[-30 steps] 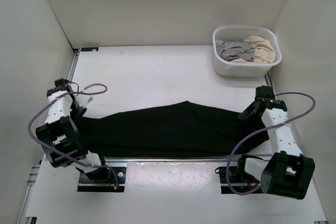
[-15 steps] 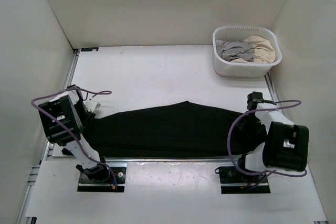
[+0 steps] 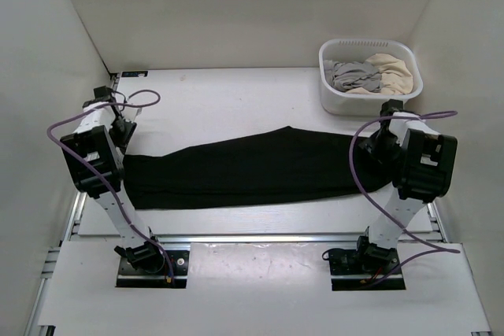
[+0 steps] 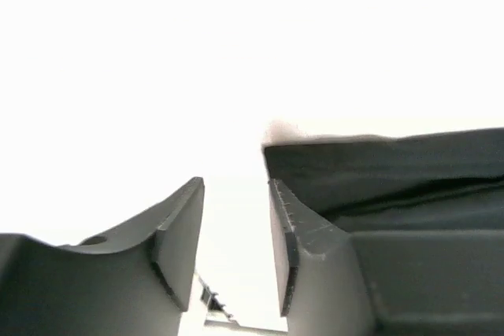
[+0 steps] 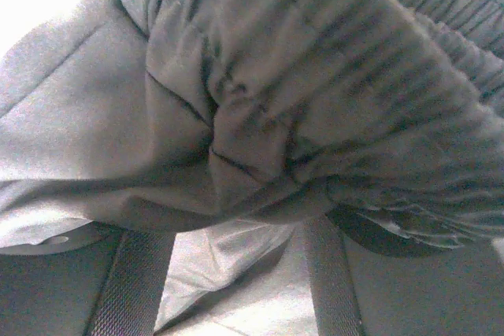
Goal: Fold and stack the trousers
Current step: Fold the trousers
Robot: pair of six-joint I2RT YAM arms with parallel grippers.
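1. Both arms have swung out from the near edge toward the back of the table (image 3: 236, 104). The trousers (image 3: 244, 169) went with them and now lie mid-table, clear of the rail (image 3: 252, 238) they overlapped before.
2. Locate the trousers: 1 long black band stretched left to right, with the hem end at the left arm and the waistband at the right arm.
3. Check the left gripper (image 4: 235, 218). Its jaws stand parted with bare table in the gap. The hem lies just beside 1 finger, not between the 2.
4. Check the right gripper (image 5: 232, 289). Its fingers sit apart low in the wrist view, and the bunched elastic waistband covers their tips. You cannot tell whether cloth is pinched.
5. Treat this step as likely the flattening before the fold. Take the hem squarely, catch every layer, and pull only until the wrinkles at the waistband ease.
6. Expect the smooth white table to let the cloth slide, so keep any drag low and slow.
7. Mind the room. White walls (image 3: 236, 13) close 3 sides. The basket (image 3: 331, 100) of clothes (image 3: 370, 75) stands at the back right, near the right arm.
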